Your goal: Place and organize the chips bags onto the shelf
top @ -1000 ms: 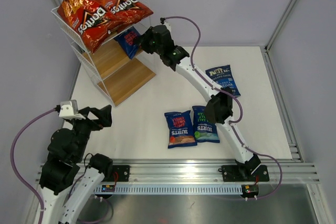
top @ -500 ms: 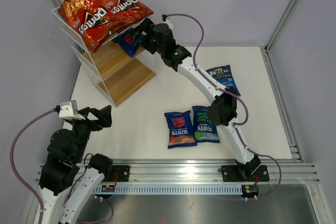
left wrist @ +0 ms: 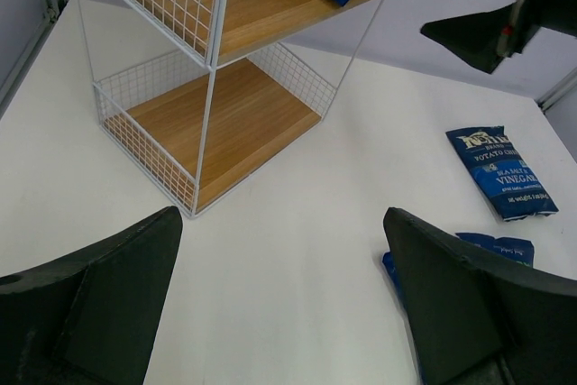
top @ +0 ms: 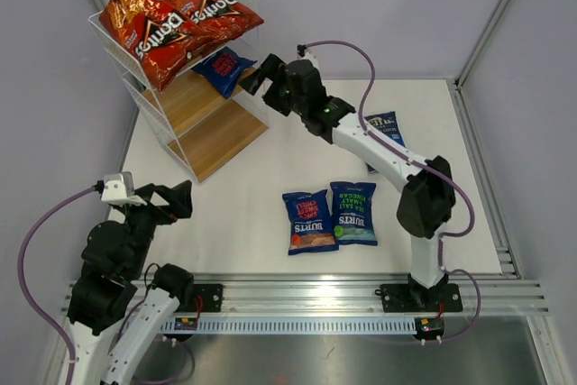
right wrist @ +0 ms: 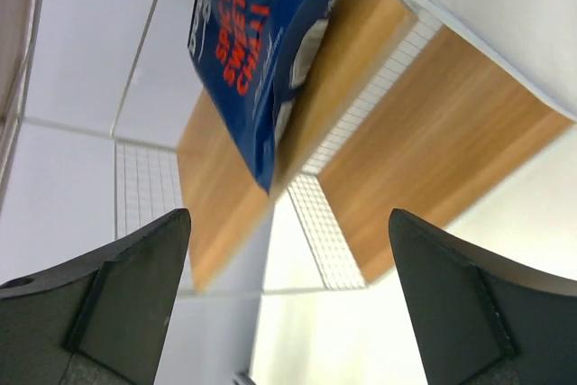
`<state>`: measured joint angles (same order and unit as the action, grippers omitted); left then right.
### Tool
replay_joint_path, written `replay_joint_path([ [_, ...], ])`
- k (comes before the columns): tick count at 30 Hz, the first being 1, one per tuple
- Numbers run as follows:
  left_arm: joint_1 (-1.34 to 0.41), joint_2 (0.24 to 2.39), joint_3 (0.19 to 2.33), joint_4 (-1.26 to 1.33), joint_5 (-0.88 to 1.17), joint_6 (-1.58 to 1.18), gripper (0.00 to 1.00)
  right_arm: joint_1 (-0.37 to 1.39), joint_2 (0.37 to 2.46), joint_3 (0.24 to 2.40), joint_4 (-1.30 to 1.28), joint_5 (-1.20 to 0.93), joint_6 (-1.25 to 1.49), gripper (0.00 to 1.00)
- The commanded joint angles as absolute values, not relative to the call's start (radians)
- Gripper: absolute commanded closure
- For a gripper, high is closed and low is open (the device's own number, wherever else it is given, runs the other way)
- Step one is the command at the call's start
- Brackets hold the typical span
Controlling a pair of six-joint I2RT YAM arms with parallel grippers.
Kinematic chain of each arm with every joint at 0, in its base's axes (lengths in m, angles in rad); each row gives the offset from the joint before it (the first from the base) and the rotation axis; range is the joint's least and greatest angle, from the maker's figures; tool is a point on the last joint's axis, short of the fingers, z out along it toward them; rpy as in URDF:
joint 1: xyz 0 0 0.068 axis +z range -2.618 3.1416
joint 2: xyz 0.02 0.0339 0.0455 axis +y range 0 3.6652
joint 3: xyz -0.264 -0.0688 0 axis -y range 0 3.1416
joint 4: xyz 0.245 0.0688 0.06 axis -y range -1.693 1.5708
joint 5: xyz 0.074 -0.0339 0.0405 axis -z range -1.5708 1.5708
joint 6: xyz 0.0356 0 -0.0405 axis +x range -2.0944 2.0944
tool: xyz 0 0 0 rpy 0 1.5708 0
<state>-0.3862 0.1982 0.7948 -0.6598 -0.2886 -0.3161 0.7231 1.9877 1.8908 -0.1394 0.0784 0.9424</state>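
Observation:
The white wire shelf stands at the table's far left. Two red Doritos chips bags lie on its top tier. A dark blue bag rests on the middle board, its corner over the edge, also seen in the right wrist view. My right gripper hangs open just right of that bag, holding nothing. Two blue Burts bags lie side by side on the table. The right arm partly covers the Kettle bag. My left gripper is open above the near left table.
The shelf's bottom board carries nothing. Grey walls close the table on three sides, and a metal rail runs along the near edge with both arm bases.
My right gripper opened, let go of the dark blue bag on the middle tier and drew back to the right. The left arm has not moved.

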Motion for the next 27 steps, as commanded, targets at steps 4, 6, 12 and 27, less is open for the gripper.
replay_joint_path([
  [4, -0.394, 0.261, 0.802, -0.635, -0.268, -0.324, 0.01, 0.664, 1.579, 1.522, -0.034, -0.039, 0.787, 0.01],
  [6, -0.397, 0.278, 0.801, -0.634, -0.255, -0.321, 0.01, 0.589, 1.498, 1.36, -0.046, -0.135, 0.795, 0.0],
  [12, -0.397, 0.406, 0.845, -0.65, -0.079, -0.369, 0.01, 0.535, 1.12, 1.012, -0.225, -0.018, 0.62, 0.01],
  [27, -0.678, 0.717, 0.221, 0.303, 0.224, -1.046, 0.01, 0.532, 0.427, 0.747, -0.595, -0.034, 0.526, 0.01],
])
